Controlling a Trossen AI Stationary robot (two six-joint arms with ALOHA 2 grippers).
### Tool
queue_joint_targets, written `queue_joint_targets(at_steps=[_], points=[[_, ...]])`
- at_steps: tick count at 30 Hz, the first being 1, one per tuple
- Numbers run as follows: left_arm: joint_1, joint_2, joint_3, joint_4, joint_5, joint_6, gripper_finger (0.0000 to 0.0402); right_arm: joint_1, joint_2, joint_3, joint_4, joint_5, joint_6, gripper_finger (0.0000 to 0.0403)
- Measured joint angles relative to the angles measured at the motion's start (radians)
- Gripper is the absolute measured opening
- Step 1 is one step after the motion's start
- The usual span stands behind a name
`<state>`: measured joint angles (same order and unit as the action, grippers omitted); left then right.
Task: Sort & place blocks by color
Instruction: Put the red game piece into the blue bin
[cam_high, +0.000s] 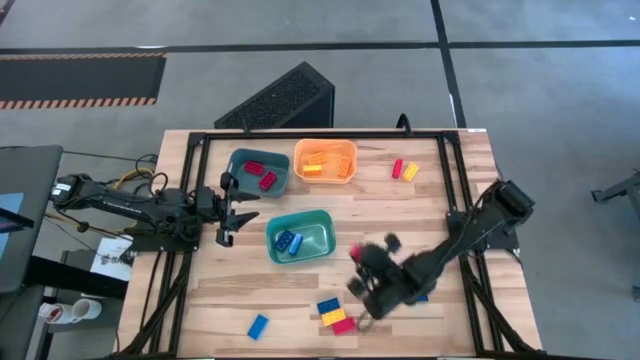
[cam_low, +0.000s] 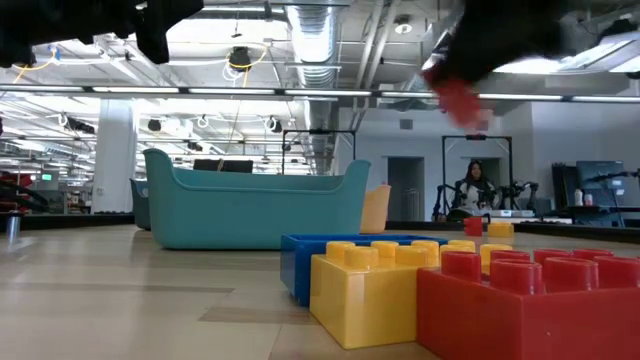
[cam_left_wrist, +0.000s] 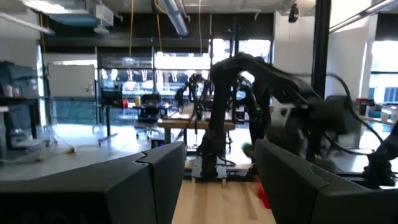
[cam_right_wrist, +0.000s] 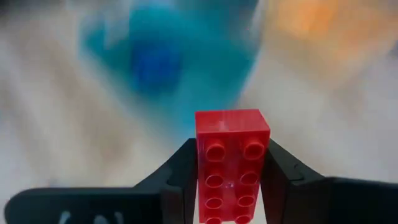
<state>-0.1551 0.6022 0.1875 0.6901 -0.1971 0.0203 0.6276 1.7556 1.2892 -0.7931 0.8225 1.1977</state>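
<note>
- Red block stands closest to the lens in the low view, touching a yellow block, with a blue block behind them on the tabletop.
- Low view, farther back: a teal tray, an orange tray edge beside it, and one more red-and-yellow pair of blocks far off. A blurred red shape hangs under a dark arm at top right; a person sits in the room behind.
- High view: the right hand is above the tabletop's near middle (motion-blurred), with a red spot at its tip. Below it lie the blue, yellow and red cluster and a lone blue block.
- High view, trays: dark teal tray holds two red blocks; the orange one holds three yellow blocks; the lighter teal tray holds two blue blocks.
- High view: the left hand waits at the left edge beside the trays.
- Left wrist view: its fingers stand partly apart, with nothing between them.
- Right wrist view: the right hand clamps a held red block, studs facing the camera, over blurred blue and orange shapes.
</note>
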Motion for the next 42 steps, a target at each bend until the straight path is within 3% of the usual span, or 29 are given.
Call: queue_joint_targets(at_steps=[4,8,10,13,16,23,28,35,42], points=[[0.0,0.006,0.0,-0.04,0.069,-0.01,0.0185,-0.061,-0.026,0.0,0.22,0.305,-0.243,0.0126],[0.04,0.03,0.001,-0.053,0.111,-0.022,0.0199,-0.127,-0.001,0.0,0.488,0.384,-0.499,0.0125],[0.073,0.049,0.001,-0.048,0.191,-0.053,0.0213,-0.168,0.026,0.0,0.62,0.321,-0.61,0.0125],[0.127,0.078,0.001,-0.047,0.314,-0.094,0.0238,-0.226,0.061,0.0,0.811,0.118,-0.759,0.0125],[0.176,0.094,0.001,-0.044,0.368,-0.131,0.026,-0.27,0.082,0.0,0.979,-0.049,-0.86,0.0125],[0.235,0.126,0.001,-0.04,0.54,-0.198,0.0285,-0.335,0.084,0.0,1.286,-0.167,-1.11,0.0125],[0.24,0.165,0.001,-0.003,0.542,-0.201,0.0287,-0.402,0.083,0.002,1.378,-0.311,-1.142,0.0126],[0.248,0.247,0.001,0.081,0.439,-0.264,0.0287,-0.466,0.083,0.002,1.378,-0.397,-1.094,0.0126],[0.269,0.331,0.034,0.09,0.452,-0.274,0.0287,-0.481,0.153,0.003,1.468,-0.458,-1.072,0.0127]])
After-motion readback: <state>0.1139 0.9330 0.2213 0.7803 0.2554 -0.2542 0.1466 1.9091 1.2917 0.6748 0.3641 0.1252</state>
